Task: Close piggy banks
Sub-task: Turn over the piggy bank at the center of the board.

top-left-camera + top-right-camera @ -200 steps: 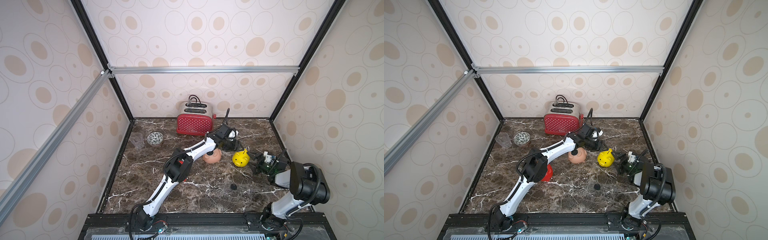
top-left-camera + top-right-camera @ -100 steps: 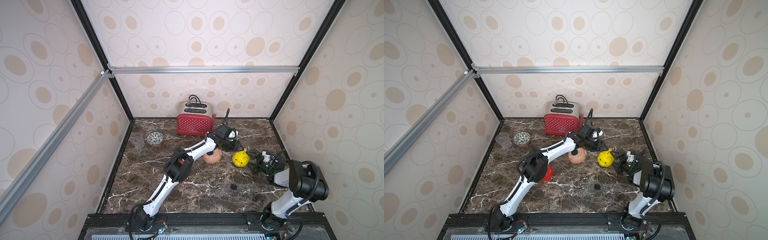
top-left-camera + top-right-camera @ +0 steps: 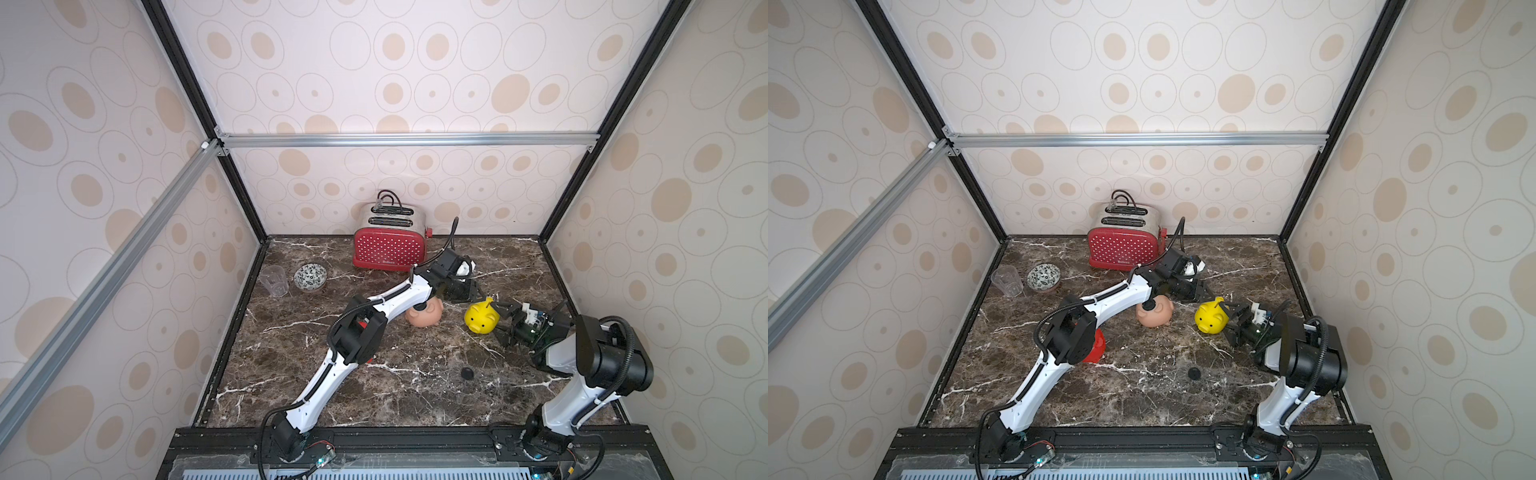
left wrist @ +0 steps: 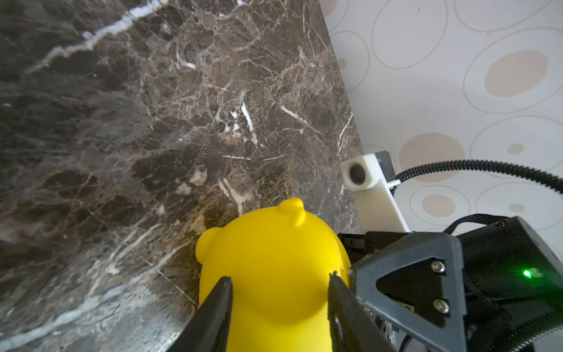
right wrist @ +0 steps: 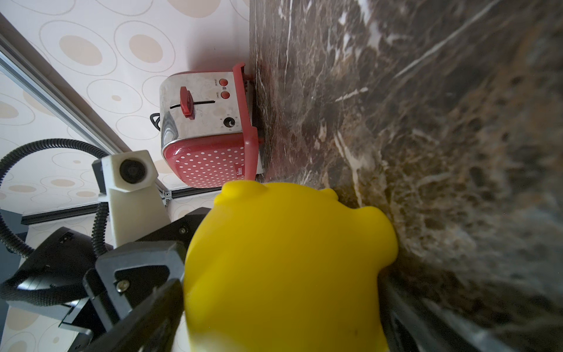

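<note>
Left wrist: yellow pig (image 4: 274, 259), likely light and slick, is straddled flank-to-flank by part-closed left gripper (image 4: 280, 279), hold unclear; right gripper (image 3: 502, 323) is spread wide.

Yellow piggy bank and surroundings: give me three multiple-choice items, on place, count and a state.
1. The yellow piggy bank sits: A between the left gripper and right gripper; B beside the bowl; C on the toaster.
2. Piggy banks in view: A two; B three; C four.
3. The right gripper's jaws stand: A shut; B wide apart; C clamped on the glass.
A: each wrist view shows it between that gripper's jaws.
B: yellow, peach-pink pig, red pig partly behind the left arm.
B: they straddle the yellow one.
</note>
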Robot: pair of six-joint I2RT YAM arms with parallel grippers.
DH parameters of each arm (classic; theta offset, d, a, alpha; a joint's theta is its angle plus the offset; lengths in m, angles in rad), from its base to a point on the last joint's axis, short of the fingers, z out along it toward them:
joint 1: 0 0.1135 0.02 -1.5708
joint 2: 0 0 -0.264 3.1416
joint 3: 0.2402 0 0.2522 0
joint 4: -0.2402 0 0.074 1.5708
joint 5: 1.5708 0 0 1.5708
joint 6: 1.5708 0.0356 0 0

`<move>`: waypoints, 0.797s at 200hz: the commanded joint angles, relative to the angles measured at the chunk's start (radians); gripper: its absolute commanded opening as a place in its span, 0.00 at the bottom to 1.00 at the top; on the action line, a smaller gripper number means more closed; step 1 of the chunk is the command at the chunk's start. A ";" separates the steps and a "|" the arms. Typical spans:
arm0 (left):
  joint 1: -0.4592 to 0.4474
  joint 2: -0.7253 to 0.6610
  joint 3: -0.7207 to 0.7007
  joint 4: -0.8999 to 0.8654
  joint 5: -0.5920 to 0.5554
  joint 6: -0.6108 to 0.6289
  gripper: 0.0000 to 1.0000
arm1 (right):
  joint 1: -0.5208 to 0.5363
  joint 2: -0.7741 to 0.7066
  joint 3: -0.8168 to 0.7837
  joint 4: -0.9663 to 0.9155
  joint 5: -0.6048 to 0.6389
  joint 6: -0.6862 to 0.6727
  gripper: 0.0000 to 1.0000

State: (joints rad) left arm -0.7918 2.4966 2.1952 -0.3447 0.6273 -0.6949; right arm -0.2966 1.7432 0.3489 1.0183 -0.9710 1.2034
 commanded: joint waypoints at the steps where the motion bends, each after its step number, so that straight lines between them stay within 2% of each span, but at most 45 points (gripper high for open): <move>1: 0.003 0.034 0.031 -0.014 0.001 0.006 0.47 | 0.023 0.024 -0.002 0.023 -0.017 0.027 1.00; 100: 0.006 0.047 0.028 -0.026 -0.001 0.017 0.46 | 0.024 0.021 0.014 0.242 -0.052 0.211 1.00; 159: 0.012 0.056 0.028 -0.042 -0.017 0.028 0.44 | 0.022 -0.030 0.023 0.197 -0.060 0.211 1.00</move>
State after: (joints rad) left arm -0.7719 2.5042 2.2040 -0.3214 0.6067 -0.6937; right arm -0.2810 1.7660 0.3485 1.1358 -0.9932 1.3876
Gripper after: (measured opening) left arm 0.438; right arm 0.997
